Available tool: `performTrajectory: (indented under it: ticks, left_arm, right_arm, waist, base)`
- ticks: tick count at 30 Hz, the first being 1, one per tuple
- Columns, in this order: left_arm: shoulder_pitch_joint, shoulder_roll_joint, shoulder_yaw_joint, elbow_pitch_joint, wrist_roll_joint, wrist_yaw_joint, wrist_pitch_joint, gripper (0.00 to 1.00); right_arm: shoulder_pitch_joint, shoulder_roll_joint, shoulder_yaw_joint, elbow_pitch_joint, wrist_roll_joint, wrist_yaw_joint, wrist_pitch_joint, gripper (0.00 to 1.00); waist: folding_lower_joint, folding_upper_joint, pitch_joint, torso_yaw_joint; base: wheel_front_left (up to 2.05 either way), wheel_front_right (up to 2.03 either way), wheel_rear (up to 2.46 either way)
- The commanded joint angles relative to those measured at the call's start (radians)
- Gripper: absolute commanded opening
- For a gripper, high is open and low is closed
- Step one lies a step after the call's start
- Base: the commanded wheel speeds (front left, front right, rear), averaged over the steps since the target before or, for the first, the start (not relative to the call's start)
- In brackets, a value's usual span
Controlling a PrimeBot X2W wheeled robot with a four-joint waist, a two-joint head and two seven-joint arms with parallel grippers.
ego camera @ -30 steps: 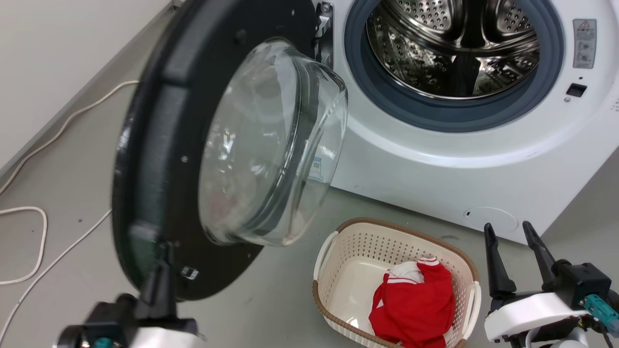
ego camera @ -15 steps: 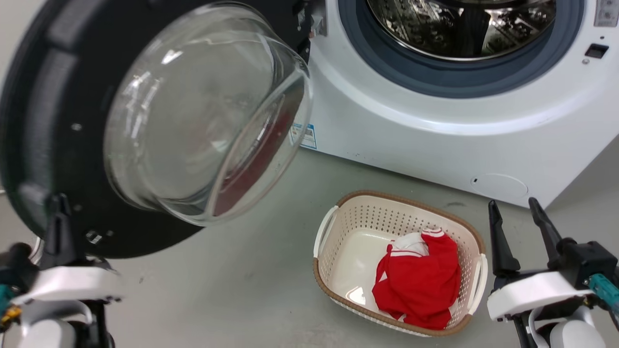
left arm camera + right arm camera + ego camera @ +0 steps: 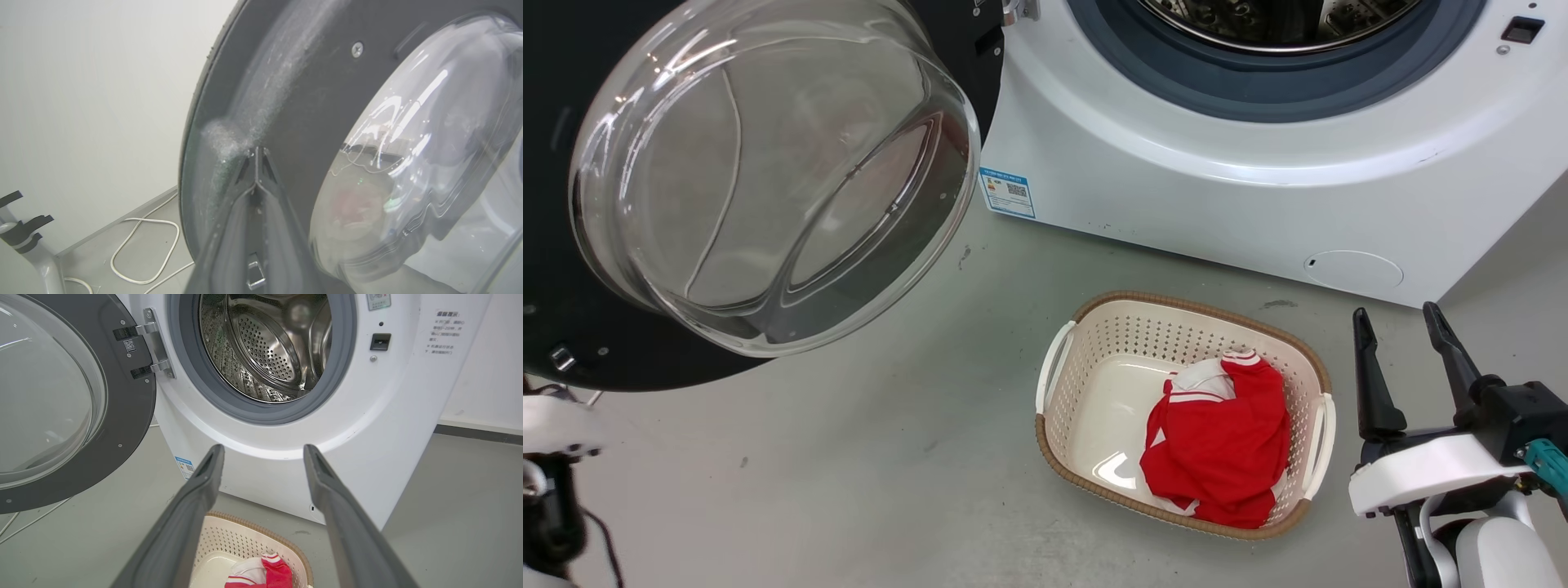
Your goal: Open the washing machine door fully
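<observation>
Head view first: the washing machine door point(image 3: 768, 163) stands swung wide to the left of the washing machine point(image 3: 1176, 188), glass bowl bulging toward me, steel drum mouth uncovered. On the left wrist view my left pincer point(image 3: 256, 153) has its two fingers closed together, tips against the dusty black inner ring of the door beside the glass, gripping nothing. My right pincer point(image 3: 1395, 317) sits low at the right, fingers spread apart and empty, near the beige basket point(image 3: 1111, 335) on the floor, which holds a red and white garment point(image 3: 1217, 449). A white cable point(image 3: 143, 222) lies by the wall
</observation>
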Motion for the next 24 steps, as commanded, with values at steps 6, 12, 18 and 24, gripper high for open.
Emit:
performTrajectory:
  ticks: [6, 12, 18, 24]
  left_arm:
    - [-0.050, 0.030, 0.038, 0.094, 0.015, -0.059, 0.002, 0.00]
    - [-0.059, -0.002, 0.052, 0.096, 0.047, -0.078, 0.002, 0.00]
    - [-0.001, -0.044, 0.072, 0.050, 0.093, -0.080, 0.002, 0.00]
    - [0.074, -0.082, 0.080, -0.034, 0.142, -0.069, 0.001, 0.00]
  right_arm:
    - [-0.010, 0.001, -0.005, 0.002, -0.004, -0.001, -0.004, 1.00]
    - [-0.013, 0.001, -0.002, 0.010, 0.004, -0.001, -0.006, 1.00]
    - [0.009, 0.001, -0.004, 0.030, 0.017, -0.001, -0.017, 1.00]
    - [0.025, 0.001, 0.004, 0.049, 0.036, -0.001, -0.033, 1.00]
  waist:
    - [-0.0002, 0.0000, 0.001, -0.005]
    - [-0.0002, 0.0000, -0.011, -0.010]
    - [-0.0002, 0.0000, -0.048, -0.010]
    - [-0.0002, 0.0000, -0.095, -0.015]
  base:
    - [0.00, 0.00, 0.00]
    - [0.00, 0.00, 0.00]
    - [0.00, 0.00, 0.00]
    - [0.00, 0.00, 0.00]
